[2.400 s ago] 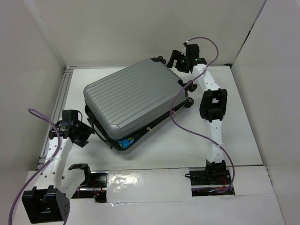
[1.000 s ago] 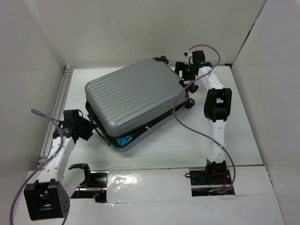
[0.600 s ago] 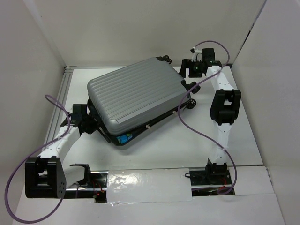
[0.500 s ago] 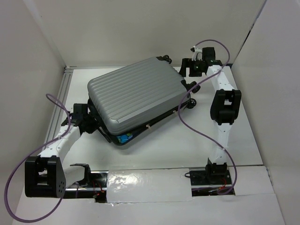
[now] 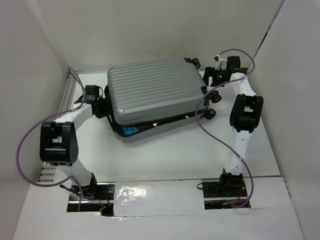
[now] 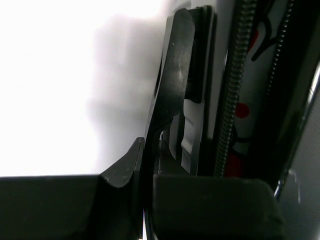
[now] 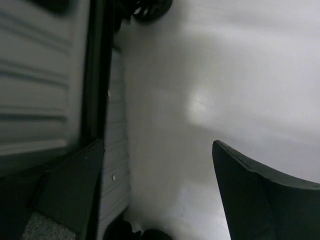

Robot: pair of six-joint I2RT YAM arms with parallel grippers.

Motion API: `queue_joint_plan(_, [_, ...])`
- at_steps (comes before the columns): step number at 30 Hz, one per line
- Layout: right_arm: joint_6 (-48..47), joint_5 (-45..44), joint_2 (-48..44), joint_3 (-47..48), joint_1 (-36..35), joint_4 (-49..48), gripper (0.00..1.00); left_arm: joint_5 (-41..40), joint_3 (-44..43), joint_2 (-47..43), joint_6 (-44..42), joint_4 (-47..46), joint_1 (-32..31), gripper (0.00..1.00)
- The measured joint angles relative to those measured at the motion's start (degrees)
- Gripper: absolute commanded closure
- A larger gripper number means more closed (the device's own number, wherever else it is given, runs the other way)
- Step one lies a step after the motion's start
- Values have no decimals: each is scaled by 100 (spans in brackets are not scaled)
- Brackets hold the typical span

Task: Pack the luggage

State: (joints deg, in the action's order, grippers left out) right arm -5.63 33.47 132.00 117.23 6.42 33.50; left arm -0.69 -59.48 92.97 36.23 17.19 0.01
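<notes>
The left fingers [image 6: 210, 205] are found drawn narrow and appear pinched on a thin black part [image 6: 172, 100] at the end of the luggage [image 5: 155, 87]. Whether that part is handle or trim cannot be determined. The right fingers [image 7: 260, 200] are spread wide and nothing is held. One is set at the seam of the luggage, a wheel [image 7: 150, 7] lying beyond its tip, and the other is placed over bare desk [image 7: 210, 75].

The luggage is laid flat on the desk between the two sets of fingers, ribbed shell upward.

Progress: packing is judged largely done, since the shell is lowered nearly shut over its contents. Closure is not complete. A gap is noted along the long edge that runs from the left fingers toward the right fingers. Just beside the left fingers, two runs of zipper teeth [image 6: 227, 100] are seen standing apart.

Contents: a red-and-white item [image 6: 245, 115] is seen between those zipper runs, and a blue item [image 5: 130, 131] is visible in the gap. Nothing further of the interior can be made out.

Outstanding, by judgement: the shell is to be pressed fully down and the zipper run closed.
</notes>
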Motion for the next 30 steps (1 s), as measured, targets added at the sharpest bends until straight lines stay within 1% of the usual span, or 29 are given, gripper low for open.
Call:
queue_joint_plan(3, [-304,184,-365,-953,199,-96,4,286,-645,649,-496,-258,2,100])
queue_joint_plan(4, [-350,278,-664,-1558,284,-286,3,367,-828,822,-660,-308,15,100])
queue_joint_plan(6, [-356,407,-1231,-2503,426,-531,3,494,-1152,1099,-975,-317,46,100])
queue_joint_plan(9, [-286,374,-2214,-3567,581,-879,1,745,-1945,1679,-1499,-74,146,100])
queue_joint_plan(12, [-76,168,-3202,-4253,581,-1331,1,1115,-2852,2308,-1899,129,267,100])
queue_joint_plan(14, [125,-144,-3696,-4382,455,-1580,1,1375,-3279,2627,-2096,179,339,100])
queue_joint_plan(16, [437,-518,-3928,-4328,407,-1823,1,1580,-3556,2820,-2203,243,387,100])
queue_joint_plan(17, [592,-625,-3932,-4297,409,-1961,1,1663,-3661,2898,-2253,267,409,100])
queue_joint_plan(18, [761,-697,-3886,-4280,422,-2146,6,1744,-3751,2959,-2271,295,424,100])
queue_joint_plan(19, [922,-769,-3773,-4253,459,-2308,8,1812,-3842,3021,-2282,328,439,100])
queue_joint_plan(21, [1108,-957,-3462,-4194,487,-2485,8,1952,-3995,3126,-2330,422,459,100])
queue_joint_plan(23, [1139,-1342,-3053,-4061,468,-2516,8,2004,-4183,3246,-2400,452,468,100])
queue_joint_plan(26, [1134,-1875,-2332,-3571,306,-2524,8,2068,-4465,3416,-2483,570,468,100])
queue_joint_plan(30, [1182,-2159,-1720,-3279,120,-2846,8,2140,-4605,3510,-2588,603,470,100])
